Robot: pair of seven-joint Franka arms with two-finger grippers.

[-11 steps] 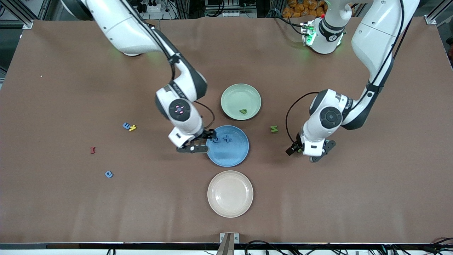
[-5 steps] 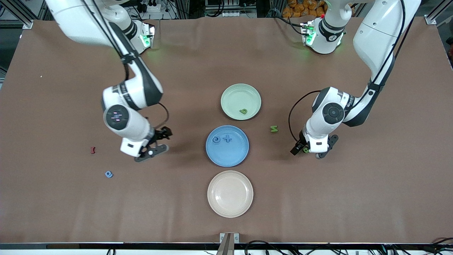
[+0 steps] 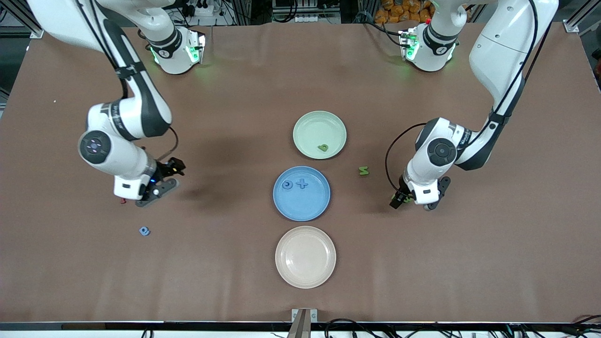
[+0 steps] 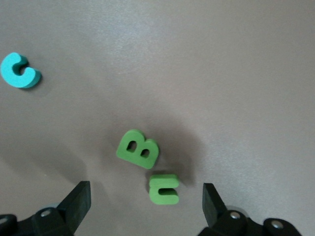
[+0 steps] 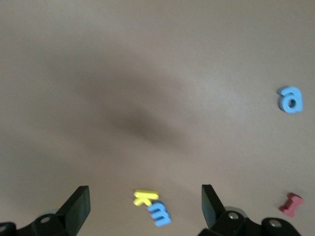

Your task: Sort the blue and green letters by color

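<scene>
Front view shows you the tabletop (image 3: 70, 281) with 3 plates in a row. Nearest to the camera is the cream plate (image 3: 305, 277), bare. Next is the blue plate (image 3: 301, 209), with 2 blue letters (image 3: 295, 184) in it. Farthest is the green plate (image 3: 310, 126), with 1 green letter (image 3: 322, 148) in it.

Your right claw (image 3: 157, 188) hangs wide open with nothing in it, over a blue m (image 5: 159, 214) touching a yellow letter (image 5: 145, 197). A blue a (image 3: 144, 230) lies nearer the camera, and a red letter (image 5: 291, 204) is close by.

Your left claw (image 3: 415, 201) is wide open too and holds nothing. It hangs over a green B (image 4: 138, 149) and a green n (image 4: 164, 189). A teal c (image 4: 19, 72) lies near them. Another green letter (image 3: 364, 171) lies beside the blue plate.
</scene>
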